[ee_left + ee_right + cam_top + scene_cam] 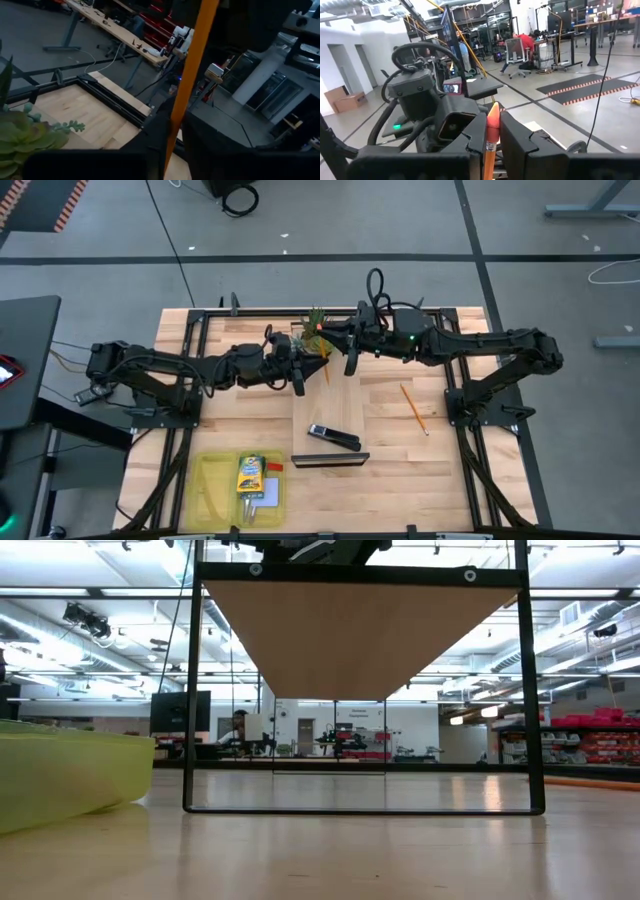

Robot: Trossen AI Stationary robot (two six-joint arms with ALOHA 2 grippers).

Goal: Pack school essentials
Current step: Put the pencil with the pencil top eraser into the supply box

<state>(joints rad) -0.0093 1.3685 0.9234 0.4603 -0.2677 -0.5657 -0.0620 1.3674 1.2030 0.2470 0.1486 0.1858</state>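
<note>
An orange pencil (325,371) hangs in the air over the middle of the table's far half, between my two grippers. My left gripper (315,364) reaches in level from the left and my right gripper (338,352) level from the right; both are shut on it. A second orange pencil (414,408) lies flat on the table at the right. The yellow-green tray (205,480) at the near left holds the crayon box (250,473) and the pale note pad (263,492). My left gripper pinches the pencil's shaft (171,137) between its two fingers, which lie across it. The shaft (194,60) runs on slanting past the fingers toward the right gripper. The pencil is clear of the table. My right gripper pinches the same pencil by its eraser between its two fingers, which lie across it. The eraser end (493,114) sticks out a little beyond them. The pencil is lifted clear.
A small potted plant (315,320) stands just beyond the grippers at the far edge and shows close by in the left wrist view (25,137). A black stapler (333,437) and a dark flat bar (330,460) lie near the table's middle front.
</note>
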